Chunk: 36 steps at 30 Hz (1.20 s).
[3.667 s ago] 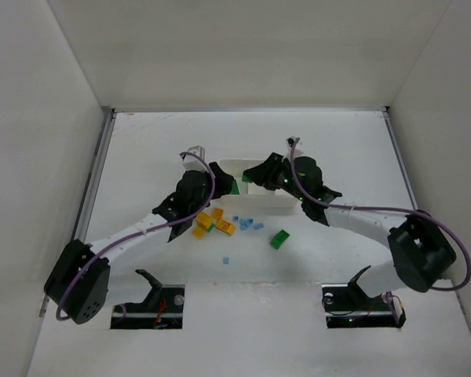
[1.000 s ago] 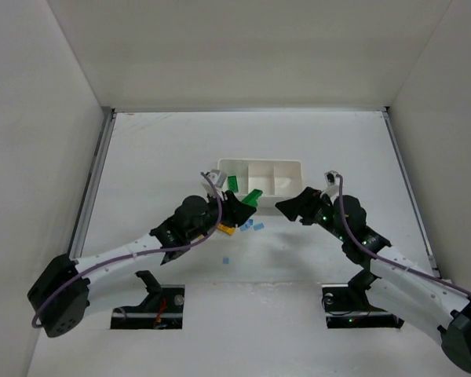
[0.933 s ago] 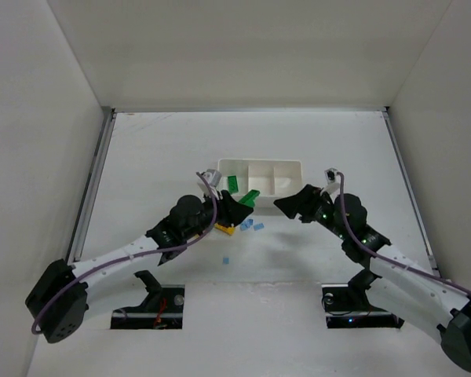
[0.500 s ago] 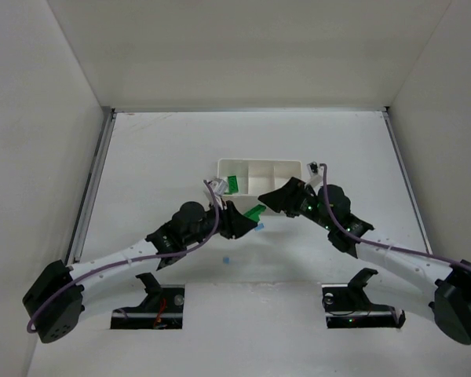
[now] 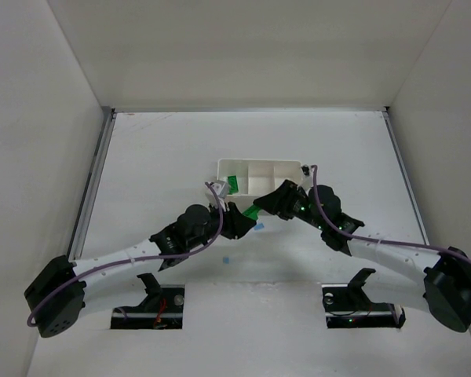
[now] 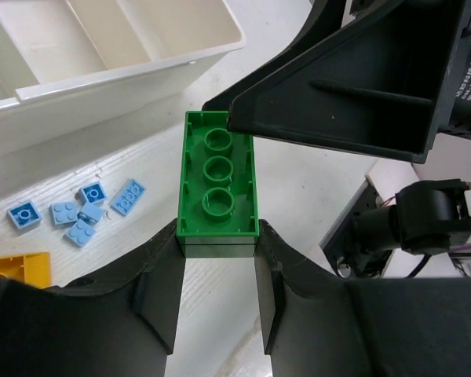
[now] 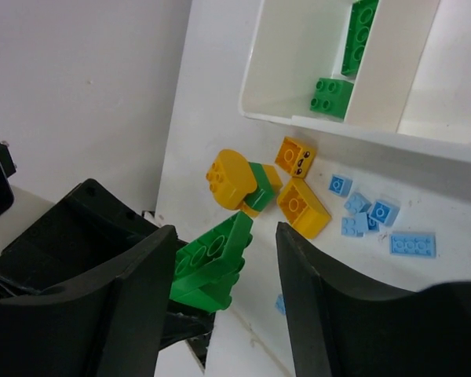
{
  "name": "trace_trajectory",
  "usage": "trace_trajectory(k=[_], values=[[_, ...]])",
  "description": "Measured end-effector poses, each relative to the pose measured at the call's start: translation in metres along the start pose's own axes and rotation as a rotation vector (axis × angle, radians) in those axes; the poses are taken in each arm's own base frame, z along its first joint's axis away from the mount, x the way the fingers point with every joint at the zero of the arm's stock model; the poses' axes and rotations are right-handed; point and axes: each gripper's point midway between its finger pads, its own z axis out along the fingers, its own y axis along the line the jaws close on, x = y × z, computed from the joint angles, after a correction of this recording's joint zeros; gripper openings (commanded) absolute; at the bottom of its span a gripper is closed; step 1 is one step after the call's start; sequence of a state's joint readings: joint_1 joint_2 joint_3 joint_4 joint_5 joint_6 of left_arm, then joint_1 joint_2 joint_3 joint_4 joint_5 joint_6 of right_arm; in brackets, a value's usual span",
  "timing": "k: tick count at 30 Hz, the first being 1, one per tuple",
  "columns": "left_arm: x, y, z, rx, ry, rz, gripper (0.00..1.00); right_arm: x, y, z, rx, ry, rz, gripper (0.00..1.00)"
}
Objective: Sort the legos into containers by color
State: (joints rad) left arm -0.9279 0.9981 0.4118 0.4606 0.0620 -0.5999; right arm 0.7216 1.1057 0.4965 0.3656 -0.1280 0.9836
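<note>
My left gripper (image 6: 218, 243) is shut on the near end of a green lego (image 6: 218, 184) and holds it above the table. In the top view the brick (image 5: 253, 210) hangs just in front of the white tray (image 5: 259, 161). My right gripper (image 7: 228, 236) is open, and its fingers (image 6: 345, 86) straddle the brick's far end (image 7: 212, 263) with a gap on the right side. Two green legos (image 7: 330, 96) lie in the tray's left compartment (image 7: 298, 118). Yellow legos (image 7: 302, 206) and small blue ones (image 7: 369, 214) lie on the table in front of the tray.
One stray blue piece (image 5: 226, 259) lies nearer the arm bases. The two arms meet in the middle, right in front of the tray. White enclosure walls stand on the left, right and back.
My right arm has swung left to the held green brick and its jaws are closing around it. My left gripper has carried the brick slightly back from the tray.
</note>
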Motion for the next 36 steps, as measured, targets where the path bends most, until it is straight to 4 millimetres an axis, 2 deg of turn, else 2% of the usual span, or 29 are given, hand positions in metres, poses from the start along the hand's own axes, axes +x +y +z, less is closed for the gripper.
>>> trace_trajectory(k=[5,11,25,29,36], values=[[0.006,0.002,0.002,-0.022,0.002,0.035,0.16,0.000,0.005,0.002,-0.017,-0.003,0.016,0.52],[0.008,0.004,0.003,-0.050,-0.006,0.079,0.16,0.004,0.000,0.006,-0.002,0.009,0.032,0.49],[0.000,0.012,0.004,-0.105,-0.052,0.138,0.16,0.010,-0.005,0.009,0.014,0.026,0.052,0.46],[0.000,0.011,0.004,-0.112,-0.059,0.156,0.16,0.012,-0.003,0.009,0.011,0.033,0.060,0.41],[0.004,0.014,0.005,-0.131,-0.053,0.187,0.15,0.011,-0.001,0.012,0.010,0.029,0.082,0.26]])
